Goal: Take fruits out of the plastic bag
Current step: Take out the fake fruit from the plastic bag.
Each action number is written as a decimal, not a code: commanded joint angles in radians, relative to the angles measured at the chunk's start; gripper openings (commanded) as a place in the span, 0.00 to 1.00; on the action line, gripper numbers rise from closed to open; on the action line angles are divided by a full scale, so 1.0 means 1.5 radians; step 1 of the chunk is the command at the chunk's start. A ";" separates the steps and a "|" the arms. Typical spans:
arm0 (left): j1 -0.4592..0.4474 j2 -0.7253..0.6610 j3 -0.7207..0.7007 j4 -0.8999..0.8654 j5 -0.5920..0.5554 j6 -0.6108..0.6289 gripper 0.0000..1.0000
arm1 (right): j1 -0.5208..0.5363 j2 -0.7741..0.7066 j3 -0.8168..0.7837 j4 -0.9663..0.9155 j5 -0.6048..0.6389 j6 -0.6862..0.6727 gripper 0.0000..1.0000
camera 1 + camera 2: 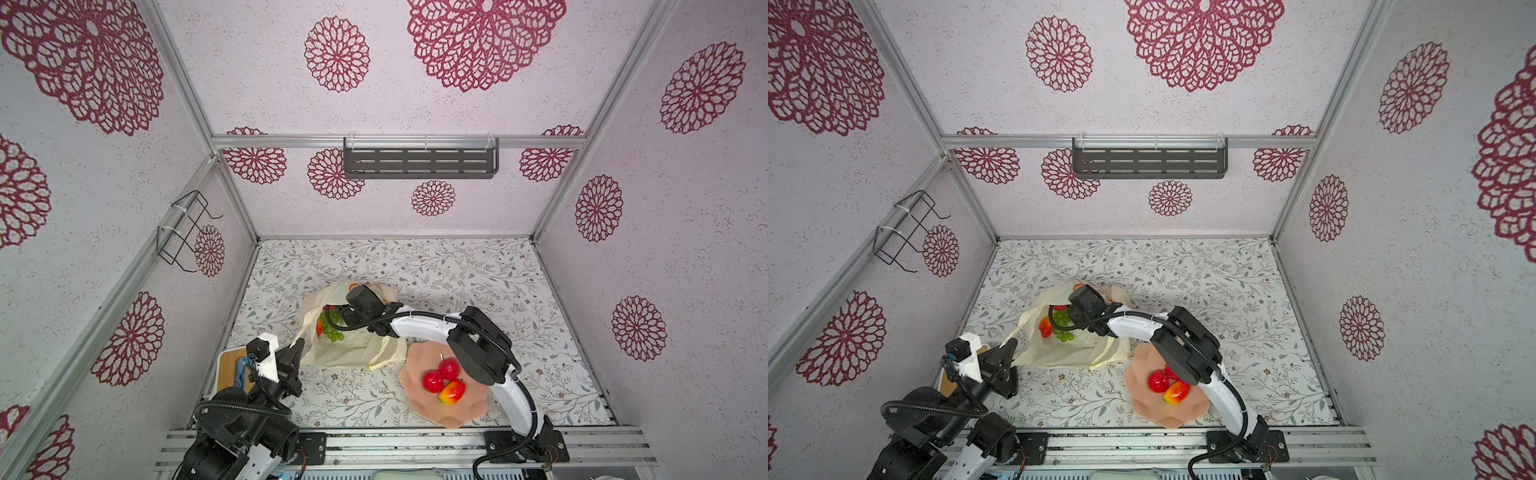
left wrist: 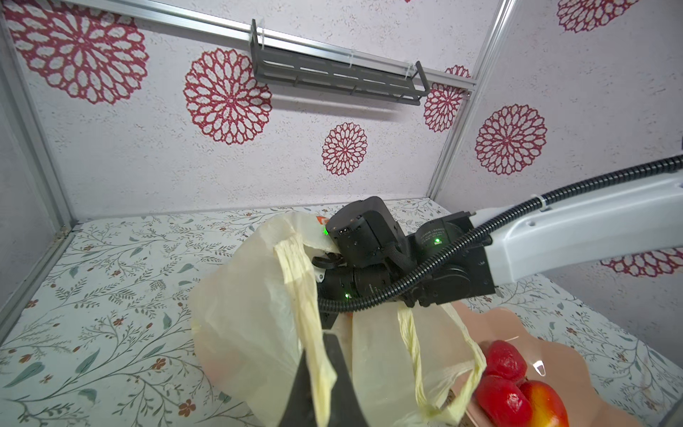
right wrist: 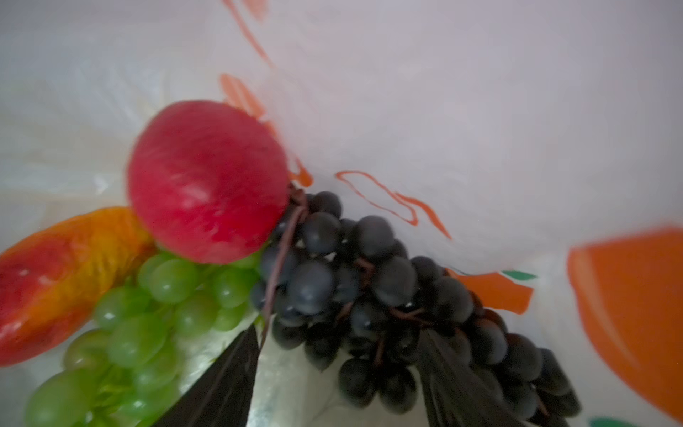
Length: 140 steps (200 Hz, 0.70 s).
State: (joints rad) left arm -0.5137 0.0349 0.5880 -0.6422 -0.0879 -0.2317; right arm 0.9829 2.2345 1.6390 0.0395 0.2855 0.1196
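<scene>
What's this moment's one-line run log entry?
left gripper: shut on plastic bag handle | right gripper: open inside bag, astride dark grapes | bowl: two apples, mango

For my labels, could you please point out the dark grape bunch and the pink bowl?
dark grape bunch (image 3: 391, 284): right wrist view, on a middle berry.
pink bowl (image 1: 451, 417): a top view, on its bare near rim.

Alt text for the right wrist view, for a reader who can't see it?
The open right gripper straddles a dark purple-black toy grape bunch inside a thin cream plastic bag, beside a red apple, green grapes and a red-yellow mango.
</scene>
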 commanded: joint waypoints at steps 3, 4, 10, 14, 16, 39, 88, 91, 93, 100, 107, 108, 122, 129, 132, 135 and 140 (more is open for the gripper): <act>-0.018 0.020 -0.004 -0.004 0.045 0.028 0.00 | -0.008 -0.029 -0.022 0.060 0.064 0.076 0.75; -0.018 0.020 -0.004 -0.004 0.046 0.028 0.00 | -0.007 -0.030 -0.024 0.062 0.065 0.077 0.75; -0.022 0.021 -0.003 -0.006 0.054 0.032 0.00 | -0.010 -0.037 -0.036 0.073 0.067 0.084 0.75; -0.026 0.021 -0.003 -0.008 0.060 0.036 0.00 | -0.010 -0.042 -0.047 0.082 0.068 0.088 0.75; -0.026 0.020 -0.004 -0.008 0.064 0.038 0.00 | -0.010 -0.045 -0.053 0.087 0.069 0.090 0.75; -0.039 0.004 -0.011 -0.008 0.086 0.055 0.00 | -0.011 -0.071 -0.105 0.146 0.063 0.096 0.75; -0.044 -0.009 -0.019 -0.006 0.066 0.069 0.00 | 0.003 -0.119 -0.192 0.280 -0.022 0.087 0.72; -0.043 -0.008 -0.020 -0.006 0.066 0.069 0.00 | 0.003 -0.119 -0.193 0.282 -0.023 0.088 0.72; -0.043 -0.007 -0.020 -0.006 0.066 0.069 0.00 | 0.004 -0.118 -0.193 0.282 -0.023 0.089 0.72; -0.043 -0.004 -0.021 -0.005 0.065 0.069 0.00 | 0.004 -0.118 -0.190 0.281 -0.023 0.091 0.72; -0.043 0.000 -0.022 -0.005 0.062 0.070 0.00 | 0.004 -0.116 -0.187 0.280 -0.021 0.094 0.72; -0.043 0.000 -0.022 -0.005 0.062 0.070 0.00 | 0.005 -0.115 -0.186 0.280 -0.020 0.095 0.72; -0.043 0.011 -0.020 -0.006 0.059 0.071 0.00 | 0.004 -0.110 -0.177 0.276 -0.018 0.104 0.72; -0.043 0.016 -0.019 -0.007 0.061 0.071 0.00 | 0.004 -0.109 -0.171 0.276 -0.022 0.106 0.71; -0.043 0.018 -0.019 -0.007 0.062 0.071 0.00 | 0.004 -0.108 -0.168 0.276 -0.024 0.108 0.71; -0.044 0.019 -0.019 -0.008 0.065 0.071 0.00 | 0.004 -0.107 -0.166 0.277 -0.027 0.109 0.71; -0.044 0.021 -0.019 -0.008 0.067 0.071 0.00 | 0.005 -0.106 -0.162 0.279 -0.030 0.113 0.71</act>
State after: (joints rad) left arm -0.5690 0.0418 0.5667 -0.6529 0.0090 -0.1429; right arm 0.9878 2.1162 1.3575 0.4004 0.2600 0.2478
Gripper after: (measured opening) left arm 0.043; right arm 0.712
